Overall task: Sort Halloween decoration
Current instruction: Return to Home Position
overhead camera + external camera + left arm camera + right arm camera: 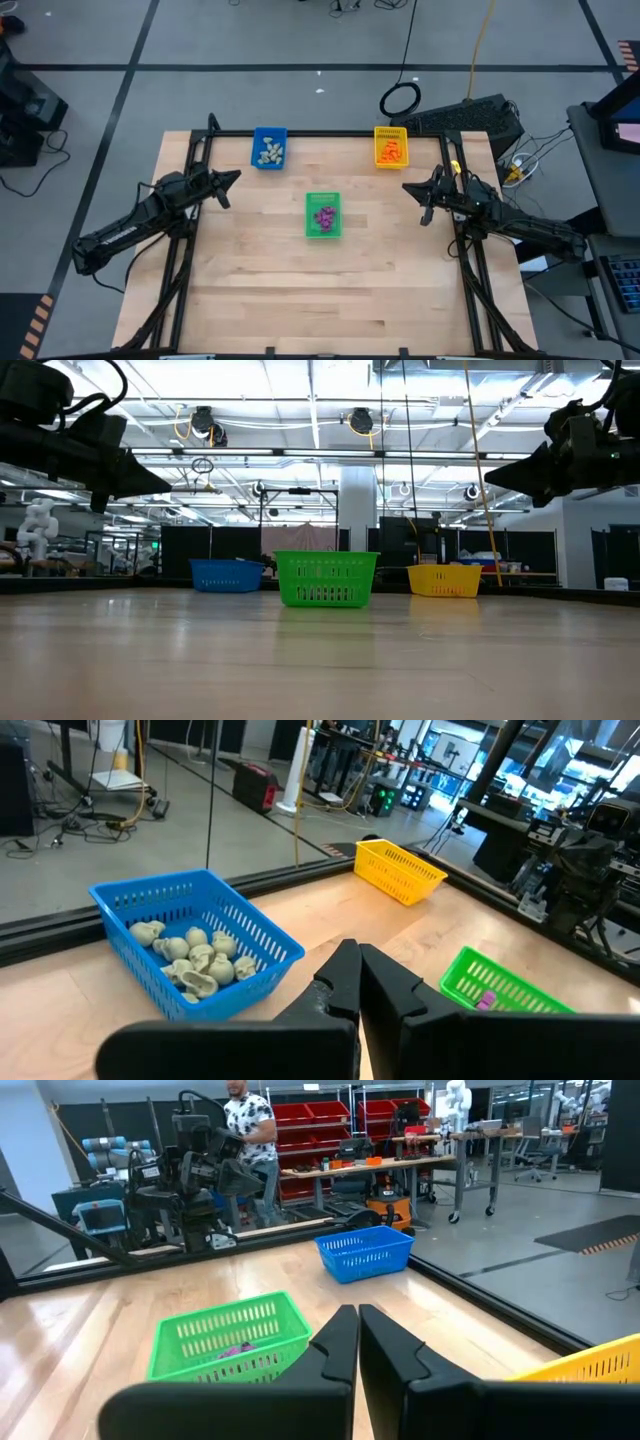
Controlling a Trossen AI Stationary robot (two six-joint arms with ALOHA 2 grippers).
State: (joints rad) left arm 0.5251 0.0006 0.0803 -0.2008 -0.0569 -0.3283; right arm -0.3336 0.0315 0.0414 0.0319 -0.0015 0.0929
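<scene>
I look straight down on a pale wooden table (330, 290) with two dark arms, one at each side.

My left tool (232, 178) sits at 9 o'clock from the table's centre. Its two fingers are pressed together and grip nothing. My right tool (410, 187) sits at 3 o'clock, its fingers likewise together and empty. The level view across the table shows both tools raised well above the wood, touching nothing.

Three small plastic trays hold the Halloween decoration, sorted by colour. The blue tray (270, 131) stands at 11 o'clock, near the far edge, and holds a heap of pale grey-white trinkets (271, 153). In the left wrist view some of these look like tiny skulls. The yellow tray (391, 130) stands at 1 o'clock, also near the far edge, and holds orange trinkets (391, 152). The green tray (322, 196) stands just past the centre toward 12 o'clock, between the two tools and apart from both, and holds purple trinkets (324, 215).

Beyond the table, the right wrist view shows a person (250, 1130) standing in a patterned shirt among workshop benches.
</scene>
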